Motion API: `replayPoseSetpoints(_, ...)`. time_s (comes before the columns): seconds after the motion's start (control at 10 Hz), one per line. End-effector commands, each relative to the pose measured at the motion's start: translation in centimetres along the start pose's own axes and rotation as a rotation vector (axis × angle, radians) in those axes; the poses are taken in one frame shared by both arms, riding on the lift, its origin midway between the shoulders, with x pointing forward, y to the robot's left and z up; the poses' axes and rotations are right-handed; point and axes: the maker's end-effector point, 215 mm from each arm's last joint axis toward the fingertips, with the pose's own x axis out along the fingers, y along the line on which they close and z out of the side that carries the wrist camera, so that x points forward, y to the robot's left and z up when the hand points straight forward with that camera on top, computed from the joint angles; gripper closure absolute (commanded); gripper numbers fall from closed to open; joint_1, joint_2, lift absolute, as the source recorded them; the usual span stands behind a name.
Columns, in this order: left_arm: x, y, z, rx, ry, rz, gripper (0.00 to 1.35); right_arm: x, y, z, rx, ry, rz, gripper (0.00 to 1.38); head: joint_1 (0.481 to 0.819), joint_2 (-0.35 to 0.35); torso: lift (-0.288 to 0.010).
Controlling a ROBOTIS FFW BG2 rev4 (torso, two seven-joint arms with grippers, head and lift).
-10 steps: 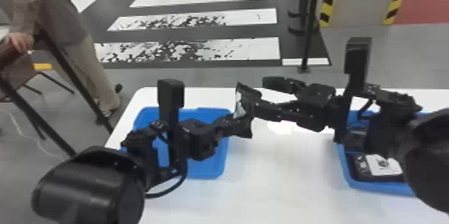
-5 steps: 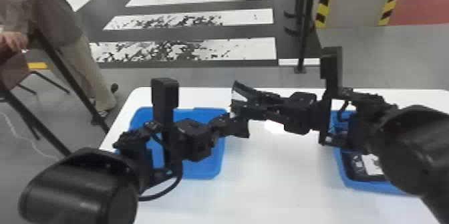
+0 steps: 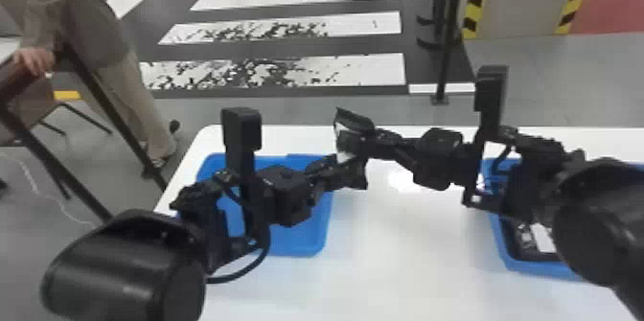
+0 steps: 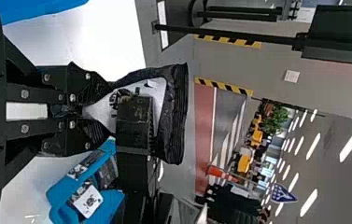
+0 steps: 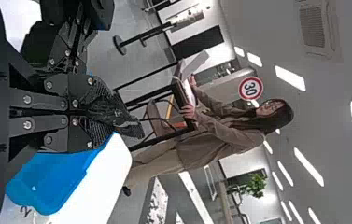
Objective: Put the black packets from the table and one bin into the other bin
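The left gripper (image 3: 341, 171) and right gripper (image 3: 364, 142) meet above the table (image 3: 407, 267), both pinched on one black packet (image 3: 352, 120) in the air between the two bins. Its skin is crinkled and bent, with a ribbed dark edge and a pale, smooth face. The left bin (image 3: 306, 251), blue plastic with rounded corners, sits beneath the left arm (image 3: 287, 195), near the table's left edge. The right bin (image 3: 532, 268) lies partly under the right arm (image 3: 532, 171); in it are dark packets (image 3: 522, 241) with flat white labels (image 3: 543, 238). A smooth white stretch of tabletop separates the bins, well below the held packet. The two grippers sit close together, leaving little room between their fingers.
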Motion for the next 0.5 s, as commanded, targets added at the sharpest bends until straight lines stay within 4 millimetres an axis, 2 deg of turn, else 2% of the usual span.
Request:
replayPoseSetpoints(0.0,-0.3,0.6,-0.2,-0.008,-0.004,0.010,0.50,-0.9,-1.2,2.2,-0.032,-0.061,-0.027,1.27,0.695,0.185,-0.110)
replayPoseSetpoints(0.1,-0.4,0.7,-0.1,-0.006,-0.009,0.014,0.16,-2.7,-3.3,4.0,-0.065,-0.106,-0.081,1.27,0.695,0.179,-0.110)
replayPoseSetpoints(0.2,-0.7,1.0,-0.3,-0.010,-0.011,0.021,0.09,-5.5,-6.6,5.4,-0.100,-0.135,-0.169,1.27,0.695,0.172,-0.110)
replayPoseSetpoints(0.3,-1.0,1.5,-0.4,-0.014,-0.019,0.034,0.13,-9.5,-10.7,5.3,-0.121,-0.133,-0.288,1.27,0.695,0.139,-0.110)
replayPoseSetpoints(0.4,-1.5,2.0,-0.9,-0.024,-0.020,0.045,0.14,-14.9,-14.6,4.2,-0.131,-0.119,-0.425,1.27,0.695,0.094,-0.110)
